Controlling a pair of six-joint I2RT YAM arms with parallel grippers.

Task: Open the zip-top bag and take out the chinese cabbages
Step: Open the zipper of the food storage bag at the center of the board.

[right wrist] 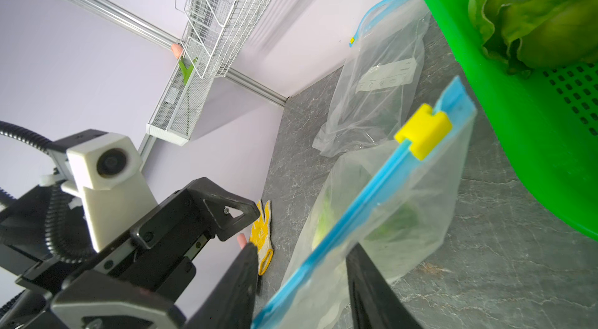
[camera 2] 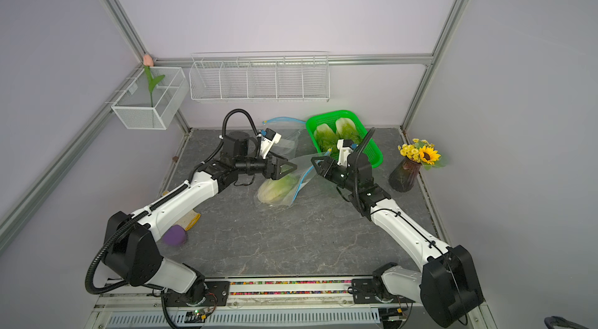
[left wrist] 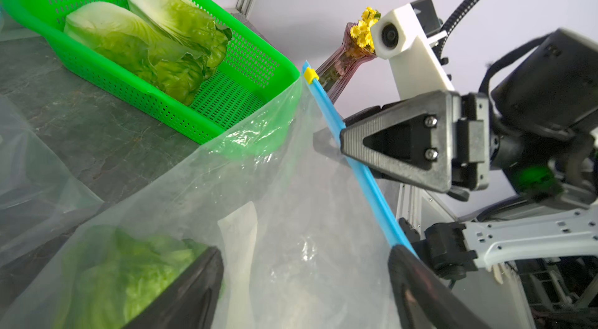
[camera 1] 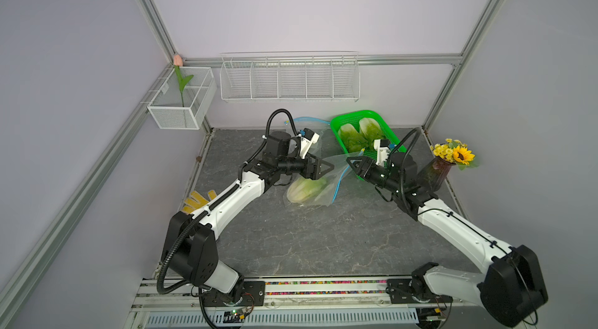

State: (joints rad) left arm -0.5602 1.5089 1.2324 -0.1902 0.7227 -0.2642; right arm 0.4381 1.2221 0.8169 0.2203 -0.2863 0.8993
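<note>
Work centres on the last chinese cabbage [camera 1: 305, 189], a pale-based head with crinkled light-green leaves. It lies inside the clear plastic zip-top bag [camera 1: 326, 198], just toward 12 o'clock from the middle of the grey stone-patterned table [camera 1: 291, 246]. At the bag's 9 o'clock side the left gripper [camera 1: 326, 171] hovers over the film with its jaws wide apart, holding nothing. At the bag's 2 o'clock corner the right gripper [left wrist: 328, 139] straddles the blue zip strip [left wrist: 372, 188]. Its jaws are part-way apart and, as far as its wrist view shows, not pressing on the strip. The yellow slider [left wrist: 309, 75] sits at the strip's far end; whether the mouth is parted I cannot tell. To do this well, the right jaws should probably pinch one lip of the strip only, clear of the slider, and hold it raised. The left gripper can then enter low and take the head by its firm white base, not the leaves. At 1 o'clock the green perforated plastic basket [camera 1: 356, 113] holds two more cabbage heads [camera 1: 348, 134].
</note>
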